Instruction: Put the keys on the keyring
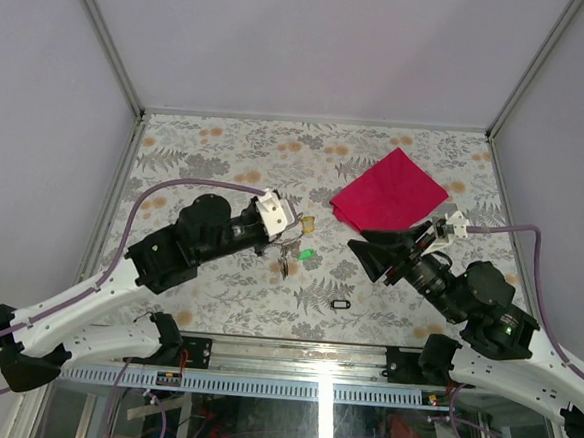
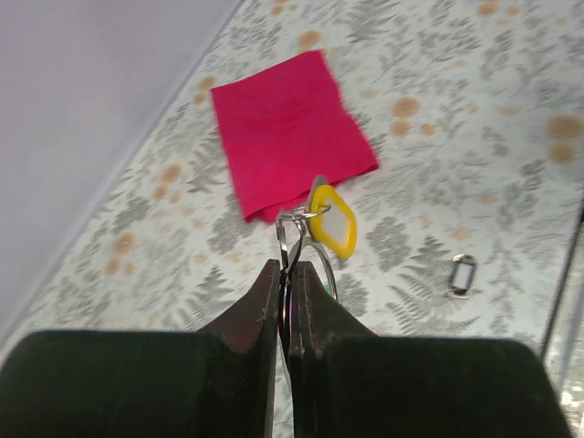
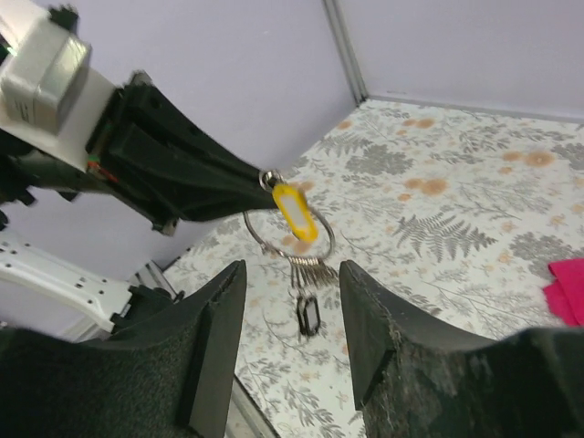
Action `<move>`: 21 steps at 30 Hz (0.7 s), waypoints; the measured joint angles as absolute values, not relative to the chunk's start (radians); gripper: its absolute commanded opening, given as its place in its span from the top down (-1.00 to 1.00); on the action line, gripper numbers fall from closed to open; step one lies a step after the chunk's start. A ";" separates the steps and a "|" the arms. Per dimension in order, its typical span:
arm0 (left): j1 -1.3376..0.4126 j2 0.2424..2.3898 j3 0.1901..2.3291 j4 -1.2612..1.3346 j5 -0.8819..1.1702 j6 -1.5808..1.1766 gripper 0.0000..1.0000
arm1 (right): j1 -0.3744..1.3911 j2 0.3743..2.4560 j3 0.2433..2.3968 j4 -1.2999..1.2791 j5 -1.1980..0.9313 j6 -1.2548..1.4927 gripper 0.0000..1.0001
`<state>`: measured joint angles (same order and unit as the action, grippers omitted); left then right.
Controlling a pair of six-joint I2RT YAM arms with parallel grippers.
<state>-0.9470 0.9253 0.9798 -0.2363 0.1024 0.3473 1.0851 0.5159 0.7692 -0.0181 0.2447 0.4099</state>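
My left gripper (image 1: 289, 226) is shut on the silver keyring (image 2: 316, 260) and holds it above the table. A pale yellow key tag (image 2: 333, 222) hangs on the ring near the fingertips. In the right wrist view the keyring (image 3: 326, 248) carries the yellow tag (image 3: 297, 212) and a bunch of small keys (image 3: 308, 316) dangling below. A small green piece (image 1: 307, 253) shows beside the ring. One black-framed tag (image 1: 341, 304) lies loose on the table; it also shows in the left wrist view (image 2: 462, 275). My right gripper (image 1: 364, 259) is open and empty, just right of the ring, its jaws facing it (image 3: 292, 267).
A red cloth (image 1: 389, 191) lies flat at the back right, behind the right gripper. The flowered table (image 1: 227, 144) is walled by pale panels on three sides. A metal rail (image 1: 293, 354) runs along the near edge.
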 measured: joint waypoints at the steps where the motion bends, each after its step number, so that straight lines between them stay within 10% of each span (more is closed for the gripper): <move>1: -0.947 0.935 1.002 -0.265 0.071 0.371 1.00 | 1.085 0.514 0.769 -0.027 0.249 0.402 -0.04; 21: -0.994 1.193 1.185 -0.657 -0.251 0.418 1.00 | 1.085 0.459 0.719 -0.097 0.342 0.329 -0.19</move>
<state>-0.9936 1.1934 1.1851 -0.6571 -0.2512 0.4175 1.0851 0.4595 0.7189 -0.0967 0.3416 0.3286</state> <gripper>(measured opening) 0.036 0.553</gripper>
